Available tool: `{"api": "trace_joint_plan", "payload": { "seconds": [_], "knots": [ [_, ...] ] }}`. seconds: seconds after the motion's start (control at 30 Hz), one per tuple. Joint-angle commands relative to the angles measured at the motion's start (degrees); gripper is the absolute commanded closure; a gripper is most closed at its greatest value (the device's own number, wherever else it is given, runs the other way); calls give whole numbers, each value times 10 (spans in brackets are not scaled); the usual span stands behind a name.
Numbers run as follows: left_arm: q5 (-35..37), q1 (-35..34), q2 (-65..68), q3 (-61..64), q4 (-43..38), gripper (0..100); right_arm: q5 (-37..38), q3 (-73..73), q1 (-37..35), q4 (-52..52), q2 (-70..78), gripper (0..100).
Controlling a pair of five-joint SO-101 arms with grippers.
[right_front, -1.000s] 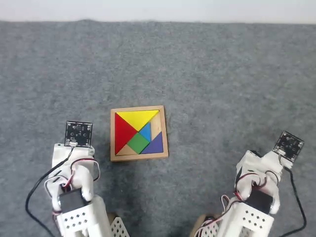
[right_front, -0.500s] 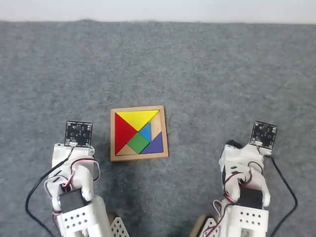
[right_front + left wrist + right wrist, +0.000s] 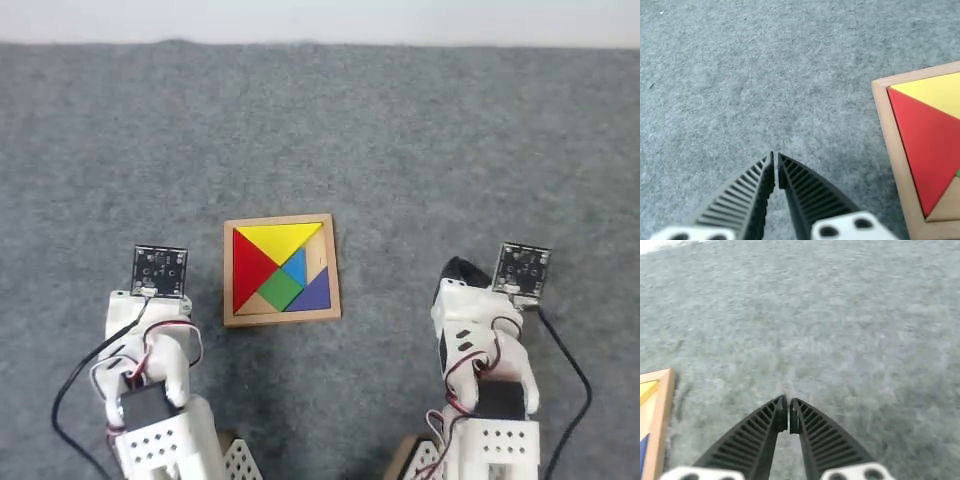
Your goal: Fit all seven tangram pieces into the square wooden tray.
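The square wooden tray (image 3: 281,319) lies mid-table holding a yellow triangle (image 3: 278,240), a red triangle (image 3: 248,270), a blue piece (image 3: 296,266), a green square (image 3: 281,289) and a purple piece (image 3: 314,294), with two empty tan gaps (image 3: 316,256). In the left wrist view its corner (image 3: 882,107) shows the red triangle (image 3: 925,145) and the yellow triangle (image 3: 935,92). My left gripper (image 3: 775,156) is shut, empty, over carpet left of the tray. My right gripper (image 3: 788,399) is shut, empty, over carpet right of the tray edge (image 3: 660,425).
Grey carpet (image 3: 420,150) covers the whole table, with a pale wall strip along the far edge. The left arm (image 3: 150,340) and the right arm (image 3: 485,340) sit folded near the front edge on either side of the tray.
The right arm has swung left, toward the tray, its wrist board moving from the far right to nearer the middle. The left arm and the tray have stayed put.
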Motion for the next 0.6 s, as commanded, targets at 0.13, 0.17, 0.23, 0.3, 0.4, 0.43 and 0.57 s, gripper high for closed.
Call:
{"api": "trace_joint_plan", "payload": {
  "seconds": [0.13,0.17,0.23,0.3,0.4,0.43,0.57],
  "knots": [
    [-2,-4,-1,-5,-11,985,-7,11,-13,-40,-13,986],
    [-2,-4,-1,-5,-11,985,-7,11,-12,-46,-12,986],
    [-2,-4,-1,-5,-11,985,-7,11,-11,-49,-11,986],
    [-2,-4,-1,-5,-11,985,-7,11,-13,-49,-7,986],
    [-2,-4,-1,-5,-11,985,-7,11,-13,-50,-7,986],
    [-2,-3,-1,-5,-11,985,-7,11,-13,-50,-7,986],
    [-2,0,-1,-5,-11,985,-7,11,-10,-48,-7,986]
  ]
}}
